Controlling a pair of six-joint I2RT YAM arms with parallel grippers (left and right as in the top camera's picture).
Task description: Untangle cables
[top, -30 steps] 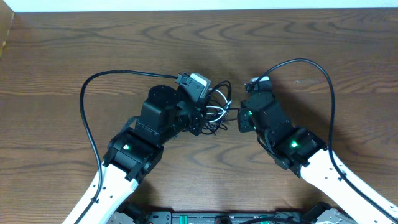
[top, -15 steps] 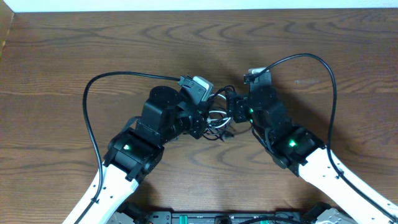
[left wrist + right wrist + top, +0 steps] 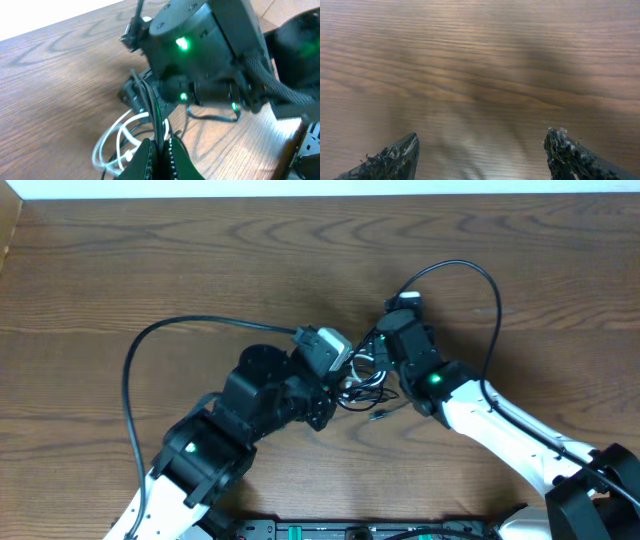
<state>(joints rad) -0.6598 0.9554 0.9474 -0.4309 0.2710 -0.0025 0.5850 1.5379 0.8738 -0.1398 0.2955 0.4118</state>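
The left gripper (image 3: 160,159) has its jaws pinched tight on black strands of the cables (image 3: 357,377). The strands run into a tangle, with a white loop (image 3: 114,145), hanging just beyond that gripper above the tabletop (image 3: 200,260). The right gripper (image 3: 481,136), at the tangle's far side from the left gripper, has its jaws spread wide with nothing between them.

A robotics lab, apparently: a left arm (image 3: 205,445) and a right arm (image 3: 500,430) with green lights (image 3: 434,379) share a wood-grain bench (image 3: 120,260); a white wall (image 3: 300,188) runs beyond the right pincer (image 3: 480,155), a mounting rail (image 3: 350,531) well behind it.
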